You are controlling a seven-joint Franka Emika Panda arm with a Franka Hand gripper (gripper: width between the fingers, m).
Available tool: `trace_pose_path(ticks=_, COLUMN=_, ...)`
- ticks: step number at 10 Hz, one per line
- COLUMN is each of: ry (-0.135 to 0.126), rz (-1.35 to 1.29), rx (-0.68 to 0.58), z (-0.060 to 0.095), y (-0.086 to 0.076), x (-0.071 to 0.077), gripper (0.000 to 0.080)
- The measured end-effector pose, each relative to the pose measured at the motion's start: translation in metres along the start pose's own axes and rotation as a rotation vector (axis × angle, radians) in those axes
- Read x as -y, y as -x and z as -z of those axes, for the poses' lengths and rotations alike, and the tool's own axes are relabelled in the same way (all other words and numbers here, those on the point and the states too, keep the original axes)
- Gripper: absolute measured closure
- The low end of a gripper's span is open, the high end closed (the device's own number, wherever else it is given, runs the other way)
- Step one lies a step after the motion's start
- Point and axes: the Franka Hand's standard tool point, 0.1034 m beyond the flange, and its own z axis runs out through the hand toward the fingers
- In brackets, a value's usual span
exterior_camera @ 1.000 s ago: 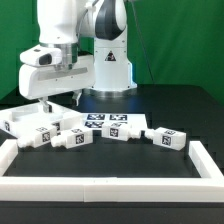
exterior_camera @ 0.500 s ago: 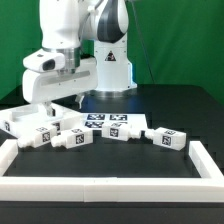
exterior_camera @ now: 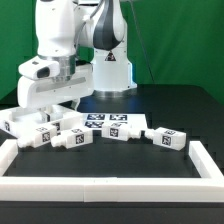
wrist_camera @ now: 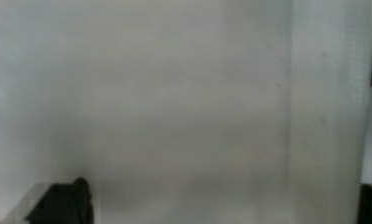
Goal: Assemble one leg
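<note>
The white Panda arm [exterior_camera: 75, 40] bends low over the black table [exterior_camera: 170, 105], towards the exterior view's left. A raised white wall [exterior_camera: 110, 186] borders the table on the near side and both ends. The marker board [exterior_camera: 108, 122] lies flat near the middle. Four chunky tagged pegs lie in a loose row in front of it. The nearest leg [exterior_camera: 41, 135] lies in front of the white box under the gripper [exterior_camera: 47, 108]. Another leg [exterior_camera: 14, 125] is beside it, a third leg [exterior_camera: 72, 138] lies by the board, and a fourth leg [exterior_camera: 168, 140] lies apart. The gripper hangs low over the white box behind the left cluster. Its fingers are spread, though the wrist view shows only a blurred pale surface [wrist_camera: 165, 110].
</note>
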Motion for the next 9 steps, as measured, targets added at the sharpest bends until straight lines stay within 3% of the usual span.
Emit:
trace_pose_path(ticks=2, ry=-0.003, rz=-0.027, rx=0.003, z=0.0008, y=-0.0009, x=-0.0019, gripper=0.0149)
trace_pose_path(ticks=4, ry=-0.003, rz=-0.028, rx=0.003, z=0.0007, y=-0.0008, x=-0.002, gripper=0.0393)
trace_pose_path(ticks=5, ry=-0.003, rz=-0.028, rx=0.003, z=0.0006, y=-0.0008, x=-0.002, gripper=0.0393)
trace_pose_path(ticks=7, ry=-0.003, rz=-0.028, rx=0.003, z=0.0006, y=-0.0008, x=-0.002, gripper=0.0721)
trace_pose_path(ticks=9, ry=-0.003, rz=-0.028, rx=0.003, z=0.0006, y=-0.0008, x=-0.0021, gripper=0.0746)
